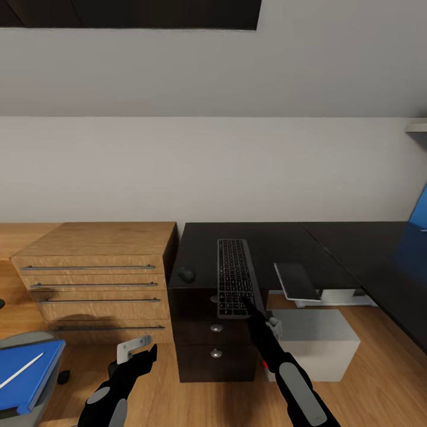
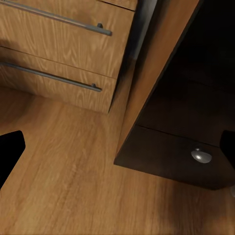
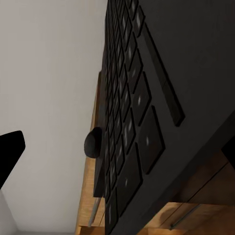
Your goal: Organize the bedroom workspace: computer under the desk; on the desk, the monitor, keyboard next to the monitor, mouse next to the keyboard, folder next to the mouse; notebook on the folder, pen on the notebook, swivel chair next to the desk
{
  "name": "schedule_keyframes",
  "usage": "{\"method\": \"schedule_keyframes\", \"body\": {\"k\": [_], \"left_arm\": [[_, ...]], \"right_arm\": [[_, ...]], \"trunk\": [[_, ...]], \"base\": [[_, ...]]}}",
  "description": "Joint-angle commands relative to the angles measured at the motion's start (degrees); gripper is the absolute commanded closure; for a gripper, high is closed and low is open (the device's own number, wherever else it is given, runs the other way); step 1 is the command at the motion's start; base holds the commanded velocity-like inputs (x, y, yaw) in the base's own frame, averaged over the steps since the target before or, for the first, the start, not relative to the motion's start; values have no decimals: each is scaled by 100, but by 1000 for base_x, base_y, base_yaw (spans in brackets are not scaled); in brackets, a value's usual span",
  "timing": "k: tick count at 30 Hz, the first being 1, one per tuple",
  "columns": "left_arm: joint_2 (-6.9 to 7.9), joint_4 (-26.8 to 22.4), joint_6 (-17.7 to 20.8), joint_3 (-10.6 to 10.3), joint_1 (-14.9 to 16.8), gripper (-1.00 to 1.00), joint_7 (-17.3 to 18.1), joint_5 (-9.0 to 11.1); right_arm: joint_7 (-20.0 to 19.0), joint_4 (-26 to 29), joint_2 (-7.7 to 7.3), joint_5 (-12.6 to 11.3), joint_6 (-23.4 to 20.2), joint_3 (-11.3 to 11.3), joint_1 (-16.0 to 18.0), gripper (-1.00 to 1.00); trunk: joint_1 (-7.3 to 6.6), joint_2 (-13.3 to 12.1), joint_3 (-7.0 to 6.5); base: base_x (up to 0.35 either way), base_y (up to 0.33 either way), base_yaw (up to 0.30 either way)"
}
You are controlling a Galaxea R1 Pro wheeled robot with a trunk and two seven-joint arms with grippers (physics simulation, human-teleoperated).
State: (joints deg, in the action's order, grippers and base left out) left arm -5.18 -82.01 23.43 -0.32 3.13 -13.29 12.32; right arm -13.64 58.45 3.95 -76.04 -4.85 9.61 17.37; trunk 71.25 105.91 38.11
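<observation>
Reaching over the front edge of the black-topped desk [image 1: 279, 240], the right gripper [image 1: 248, 305] sits at the near end of the keyboard [image 1: 233, 276], which lies lengthwise on the desktop with that end jutting out well past the desk's edge in front of the dark drawers [image 1: 214, 341]. From the head camera its fingers merge with the dark keys, so whether the jaws grip the keyboard cannot be told; the right wrist camera shows two dark fingertips spread far apart at the frame's sides, with the keys [image 3: 132, 122] close up between them. The mouse [image 1: 187, 274] rests on the desktop to the left of the keyboard, apart from it, and appears as a round dark shape [image 3: 94, 143] beyond the keyboard in the right wrist picture. The left gripper [image 1: 139, 353] hangs low over the wood floor [image 2: 63, 171] in front of the light wood chest [image 1: 98, 273], jaws spread wide on nothing, its camera looking at the chest's steel handles and a silver knob [image 2: 201, 155] on a desk drawer. Under the desk stands the grey computer [image 1: 317, 344], with a dark, pale-edged flat panel [image 1: 296, 280] lying tilted just beyond it. At lower left, the blue folder [image 1: 26, 373] lies on the grey swivel chair [image 1: 24, 341], the white pen [image 1: 21, 372] resting across it.
</observation>
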Motion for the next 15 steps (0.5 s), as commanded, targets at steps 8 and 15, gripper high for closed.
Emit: {"method": "schedule_keyframes", "body": {"k": [8, 15], "left_arm": [[0, -8, 21, -3, 3, -100, -42, 60], [0, -8, 21, -3, 3, -100, -42, 60]], "right_arm": [[-17, -1, 0, -57, -24, -3, 3, -100], [-13, 1, 0, -52, -24, -3, 3, 100]], "trunk": [[-1, 3, 6], [-1, 3, 6]], "base": [[0, 0, 0], [0, 0, 0]]}}
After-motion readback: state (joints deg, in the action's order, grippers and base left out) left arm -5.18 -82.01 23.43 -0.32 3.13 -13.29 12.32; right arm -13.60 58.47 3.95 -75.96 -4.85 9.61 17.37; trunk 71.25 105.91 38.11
